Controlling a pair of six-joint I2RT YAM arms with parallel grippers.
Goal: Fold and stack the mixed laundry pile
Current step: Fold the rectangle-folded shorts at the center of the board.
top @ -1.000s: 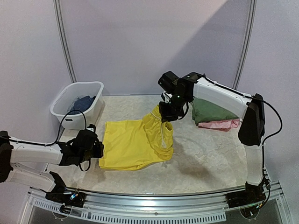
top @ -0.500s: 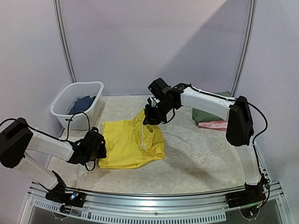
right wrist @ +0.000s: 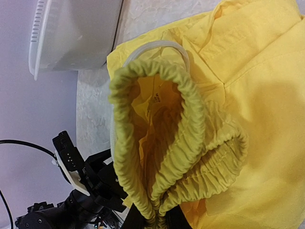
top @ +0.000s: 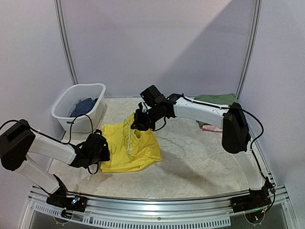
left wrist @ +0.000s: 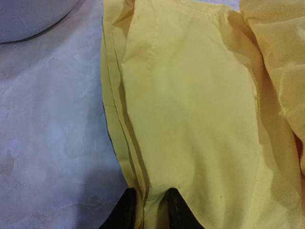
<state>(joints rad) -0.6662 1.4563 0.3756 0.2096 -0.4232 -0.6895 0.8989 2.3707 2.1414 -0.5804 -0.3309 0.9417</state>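
Observation:
The yellow shorts (top: 136,151) lie partly folded at the table's left centre. My right gripper (top: 138,125) is shut on their gathered waistband (right wrist: 157,143) and holds it lifted over the lower layer, with the white drawstring (right wrist: 157,47) hanging loose. My left gripper (top: 101,153) sits low at the shorts' left edge, its fingertips (left wrist: 126,212) pinched on a puckered fold of the yellow cloth (left wrist: 190,109). The olive-green garment (top: 217,99) and the pink garment (top: 213,128) lie at the back right, partly hidden by the right arm. A dark blue garment (top: 83,106) lies in the basket.
The white basket (top: 78,88) stands at the back left, close to the shorts' far left corner; its wall shows in the left wrist view (left wrist: 28,19) and the right wrist view (right wrist: 71,33). Bare table lies in front and to the right of the shorts.
The right gripper has carried the waistband leftward over the shorts, narrowing the spread cloth. The left gripper has closed on the shorts' left edge.

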